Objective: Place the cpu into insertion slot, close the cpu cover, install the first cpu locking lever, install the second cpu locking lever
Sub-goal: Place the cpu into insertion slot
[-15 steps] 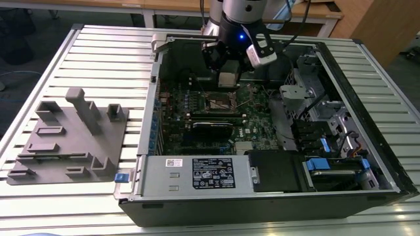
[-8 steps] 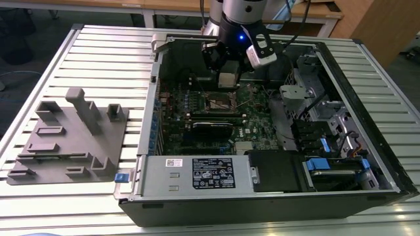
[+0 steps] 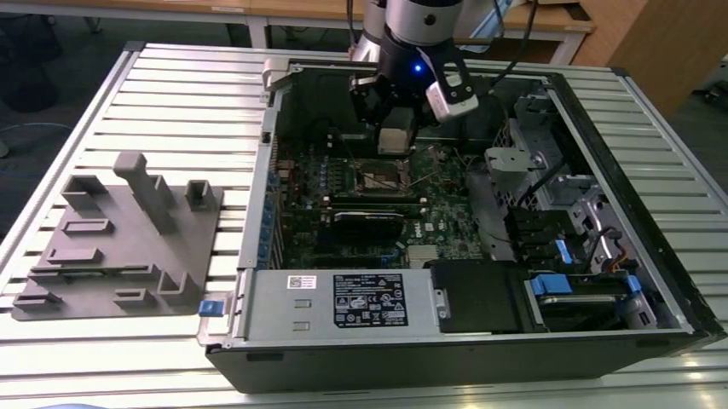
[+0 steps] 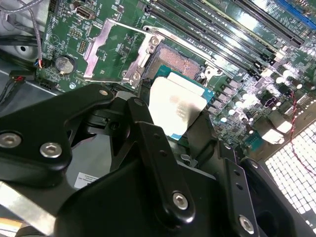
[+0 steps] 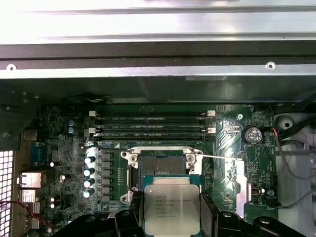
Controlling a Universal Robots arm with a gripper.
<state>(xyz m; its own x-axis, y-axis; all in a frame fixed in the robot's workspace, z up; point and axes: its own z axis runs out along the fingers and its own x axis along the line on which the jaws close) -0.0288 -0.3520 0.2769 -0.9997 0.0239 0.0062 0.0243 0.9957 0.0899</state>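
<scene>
An open computer case [image 3: 341, 302] lies on a slatted metal table [image 3: 170, 85]; wooden desks [image 3: 546, 25] stand behind. The gripper [image 5: 171, 220] pinches the cpu [image 5: 171, 205] by opposite edges, near but outside the insertion slot [image 5: 160, 165], whose cpu cover [image 4: 101, 42] lies swung open. The near-square cpu has no marked long axis, and its metal top faces the first wrist view.

Between my black jaws, the cpu [image 5: 172, 210] shows a silvery-grey top with faint dark print and a teal-green edge. The insertion slot [image 5: 160, 165] is dark-centred with a silver border; the cpu cover [image 4: 98, 49] is bright silver. The motherboard [image 5: 261, 158] is green. At the exterior view's left, a grey fixture [image 3: 119, 239] rests on a pale, ribbed tabletop [image 3: 182, 94].
</scene>
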